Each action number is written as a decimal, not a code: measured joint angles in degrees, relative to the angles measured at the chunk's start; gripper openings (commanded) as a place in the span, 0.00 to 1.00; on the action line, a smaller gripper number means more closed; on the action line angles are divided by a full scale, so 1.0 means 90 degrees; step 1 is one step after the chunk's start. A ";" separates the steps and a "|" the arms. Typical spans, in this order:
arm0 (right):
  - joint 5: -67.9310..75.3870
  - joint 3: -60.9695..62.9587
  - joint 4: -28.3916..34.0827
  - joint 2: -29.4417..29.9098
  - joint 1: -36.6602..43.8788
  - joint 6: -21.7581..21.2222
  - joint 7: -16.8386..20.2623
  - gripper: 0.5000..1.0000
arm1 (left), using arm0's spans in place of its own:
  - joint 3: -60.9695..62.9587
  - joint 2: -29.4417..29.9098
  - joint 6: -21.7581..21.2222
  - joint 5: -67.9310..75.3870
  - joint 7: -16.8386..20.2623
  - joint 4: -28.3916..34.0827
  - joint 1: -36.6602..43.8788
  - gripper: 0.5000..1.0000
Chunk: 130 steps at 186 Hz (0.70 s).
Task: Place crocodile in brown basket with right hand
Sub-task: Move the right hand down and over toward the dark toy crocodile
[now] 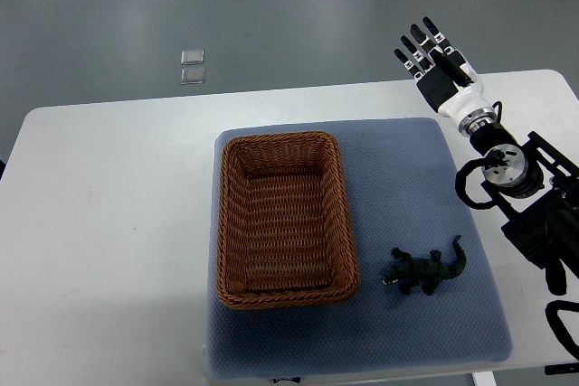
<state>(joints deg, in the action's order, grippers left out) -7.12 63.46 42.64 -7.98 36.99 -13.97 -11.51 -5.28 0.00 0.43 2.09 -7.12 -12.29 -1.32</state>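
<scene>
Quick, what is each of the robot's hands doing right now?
Right robot hand: open, fingers spread, holding nothing.
Left robot hand: not in view.

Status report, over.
Right hand open, empty, over table's far edge. Crocodile on blue mat, right of brown basket. Nothing between them.

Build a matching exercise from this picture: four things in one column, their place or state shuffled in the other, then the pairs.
Things
1. crocodile
2. brown basket
3. right hand
4. blue mat

Place or state
A. fingers spread, holding nothing, at the upper right
B. lies under two of the other things
C. on the mat, right of the basket's near corner
D. empty, on the mat's left half

Pairs: 1-C, 2-D, 3-A, 4-B
</scene>
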 measured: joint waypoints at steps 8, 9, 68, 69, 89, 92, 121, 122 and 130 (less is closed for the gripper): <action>0.0000 0.0000 0.0002 -0.0001 0.0000 0.0000 0.0004 0.86 | 0.0000 0.0000 -0.0003 0.0000 0.0000 0.0000 0.0000 1.00; 0.0000 0.0000 0.0002 -0.0002 0.0000 0.0000 0.0005 0.86 | 0.0000 0.0000 -0.0004 0.0000 0.0000 0.0000 0.0000 1.00; -0.0078 -0.0046 0.0015 -0.0031 0.0028 -0.0089 0.0065 0.86 | 0.0010 0.0000 -0.0022 0.0002 0.0000 0.0000 0.0009 1.00; -0.0089 -0.0051 0.0016 -0.0036 0.0030 -0.0109 0.0077 0.86 | 0.0009 0.0000 -0.0022 0.0002 0.0000 0.0000 0.0008 1.00; -0.0341 -0.0184 0.0036 -0.0208 0.0062 -0.0420 0.0364 0.85 | 0.0002 0.0000 -0.0022 0.0002 0.0000 0.0004 0.0009 1.00; -0.0400 -0.0213 0.0039 -0.0255 0.0078 -0.0473 0.0419 0.86 | 0.0002 0.0000 -0.0022 0.0002 0.0000 0.0005 0.0009 1.00; -0.1393 -0.0730 0.0064 -0.0897 0.0464 -0.1053 0.0959 0.86 | -0.0007 0.0000 0.0000 0.0003 0.0000 0.0001 0.0003 1.00; -0.1437 -0.0755 0.0065 -0.0920 0.0481 -0.1074 0.0974 0.86 | -0.0008 0.0000 0.0001 0.0002 0.0000 0.0000 0.0003 1.00; -0.1828 -0.0990 0.0103 -0.1130 0.0652 -0.1270 0.1094 0.85 | -0.0008 0.0000 0.0015 0.0002 0.0000 -0.0011 0.0001 1.00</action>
<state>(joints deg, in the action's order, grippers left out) -23.58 54.55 43.56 -18.15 42.86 -25.40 -1.66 -5.35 0.00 0.57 2.11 -7.12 -12.39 -1.31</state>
